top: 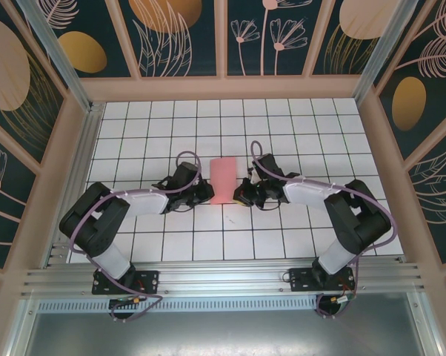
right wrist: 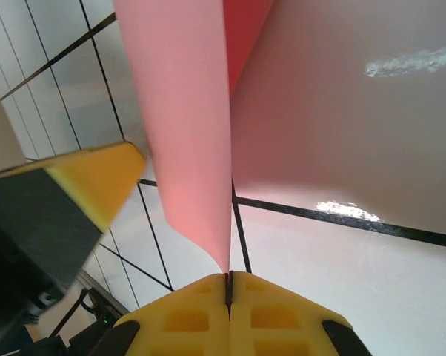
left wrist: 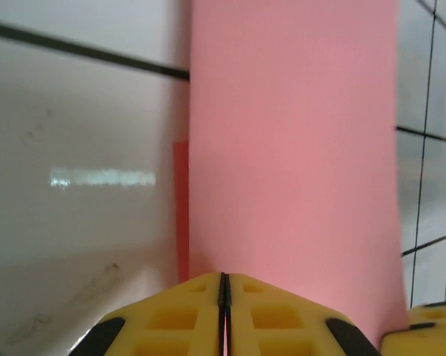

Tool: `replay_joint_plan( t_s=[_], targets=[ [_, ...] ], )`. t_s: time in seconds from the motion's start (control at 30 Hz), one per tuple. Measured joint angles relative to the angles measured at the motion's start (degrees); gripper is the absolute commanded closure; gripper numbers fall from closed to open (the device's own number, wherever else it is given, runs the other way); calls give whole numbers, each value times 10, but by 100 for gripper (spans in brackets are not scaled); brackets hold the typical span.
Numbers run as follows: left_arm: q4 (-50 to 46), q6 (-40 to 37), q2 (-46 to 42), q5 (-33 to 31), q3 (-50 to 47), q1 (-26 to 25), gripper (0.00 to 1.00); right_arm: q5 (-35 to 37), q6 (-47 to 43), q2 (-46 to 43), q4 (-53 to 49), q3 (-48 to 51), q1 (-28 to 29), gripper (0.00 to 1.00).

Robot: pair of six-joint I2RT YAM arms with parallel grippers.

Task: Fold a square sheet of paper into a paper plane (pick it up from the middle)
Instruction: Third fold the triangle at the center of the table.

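Here, at the near edge of the white gridded table [top: 156, 245], the 2 arms reach inward from their bases and meet at the middle.

The left gripper [top: 207, 194] and the right gripper [top: 242, 196] face each other at the near end of the paper [top: 224, 180], 1 on each side of it.

From above, the paper is a narrow pink strip. It runs away from the grippers toward the far wall [top: 223, 87], about 1 tile wide and 2 long.

In the left wrist view, the left gripper [left wrist: 224, 285] has its yellow fingers nearly together with a small gap. The paper [left wrist: 293, 148] rises straight from their seam, but it is not pinched there. A darker red edge shows along the sheet's left side, like a second layer underneath. A yellow corner of the right gripper sits at the lower right, just beside the sheet.

In the right wrist view, the right gripper [right wrist: 229, 285] is fully closed. The paper [right wrist: 182, 111] tapers down into its seam. 2 layers spread apart above the pinch, 1 pale and 1 deeper red. The left gripper's yellow-and-black finger [right wrist: 75, 196] lies to the left, close to the sheet.
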State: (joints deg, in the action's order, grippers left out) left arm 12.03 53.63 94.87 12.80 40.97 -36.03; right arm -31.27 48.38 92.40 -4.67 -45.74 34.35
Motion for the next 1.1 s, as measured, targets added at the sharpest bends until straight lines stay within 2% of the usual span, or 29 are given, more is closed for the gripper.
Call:
replay_joint_plan(
  t_s=[0.43,0.67,1.1],
  targets=[
    [-1,-26,71,-9,57,12,92,0,-16,14,-31,-19,6,98],
    [-15,-35,78,-22,58,13,94,0,-15,14,-33,-24,6,98],
    [0,-37,90,2,63,16,95,-5,-27,92,-17,-123,10,98]
  ],
)
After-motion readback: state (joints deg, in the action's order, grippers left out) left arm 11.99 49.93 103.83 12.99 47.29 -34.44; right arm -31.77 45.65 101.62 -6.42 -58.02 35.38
